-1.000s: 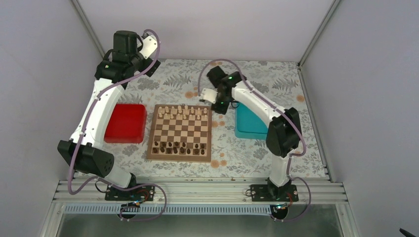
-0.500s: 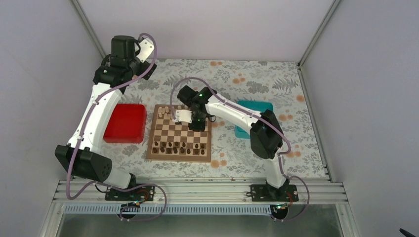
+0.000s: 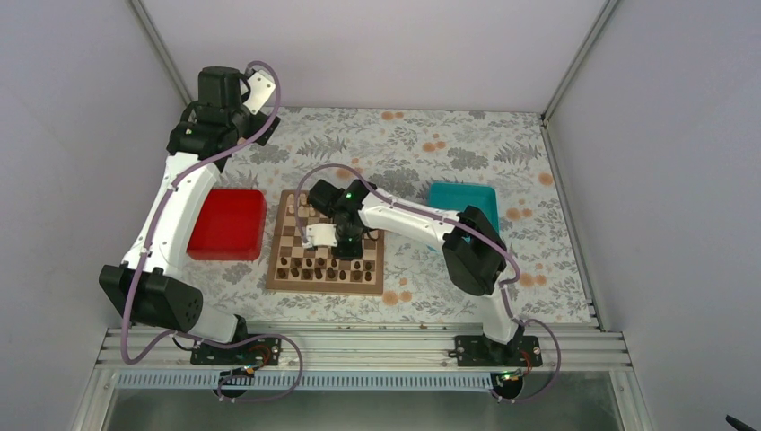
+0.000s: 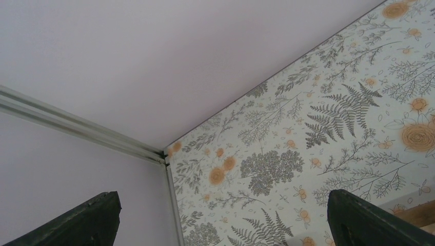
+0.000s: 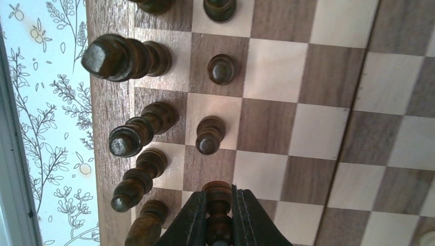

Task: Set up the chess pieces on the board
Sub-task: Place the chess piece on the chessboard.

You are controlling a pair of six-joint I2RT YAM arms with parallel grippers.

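The wooden chessboard [image 3: 285, 280] lies in the middle of the table. Dark chess pieces [image 3: 310, 269] stand in two rows along its near edge; in the right wrist view several of them [image 5: 128, 138] stand in rows on the left. My right gripper [image 3: 345, 248] reaches over the board's near half and is shut on a dark pawn [image 5: 218, 197], held base down just over a square of the second row. My left gripper [image 4: 220, 218] is open and empty, raised high at the back left, pointing at the table's far corner.
Pale pieces [image 3: 301, 208] stand along the board's far edge, partly hidden by my right arm. A red tray [image 3: 227, 223] lies left of the board, a teal tray [image 3: 462, 197] to the right. Grey walls enclose the flowered tablecloth [image 3: 413, 148].
My right arm has swung from the teal tray across the board's far side and down to the near rows, carrying the dark pawn. The left arm has barely moved.
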